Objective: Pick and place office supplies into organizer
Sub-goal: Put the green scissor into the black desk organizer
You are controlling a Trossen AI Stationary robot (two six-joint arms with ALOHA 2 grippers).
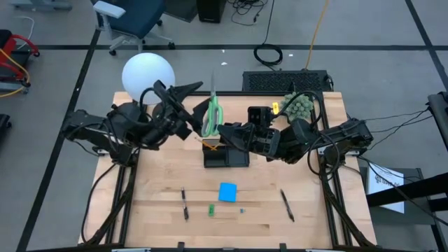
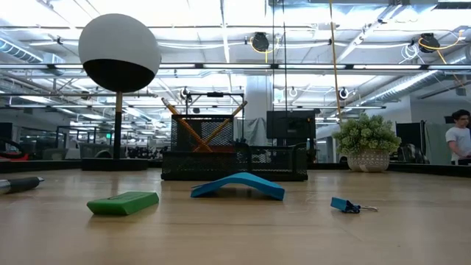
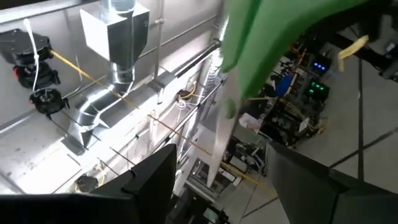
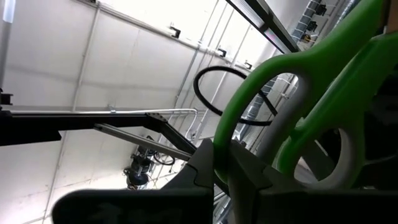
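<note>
The green-handled scissors (image 1: 212, 112) hang in the air above the black organizer (image 1: 225, 155), blades pointing toward the table's far edge. My right gripper (image 1: 222, 131) is shut on them from the right. My left gripper (image 1: 196, 110) stands open just left of the scissors; in its wrist view its fingers flank the blade (image 3: 217, 134) without touching. Orange pencils (image 2: 202, 126) lean crossed in the organizer's mesh cup (image 2: 202, 132). The blue note pad (image 1: 227, 191), two black pens (image 1: 184, 204) (image 1: 287, 204) and a small green piece (image 1: 211, 208) lie on the near half of the table. My right gripper pinches the rim of one green handle loop (image 4: 225, 140) between its two fingers (image 4: 205, 163). The fingers slant upward from the table's right side. The scissors are lifted clear of the table and the organizer, the handle loops (image 1: 210, 127) at the gripper and the blades reaching away.
A lamp with a white globe (image 1: 147, 75) stands at the far left, and a fuzzy green plant (image 1: 297, 106) at the far right. A small blue clip (image 2: 346, 205) lies near the note pad. A person (image 2: 460, 136) stands in the room beyond the table.
</note>
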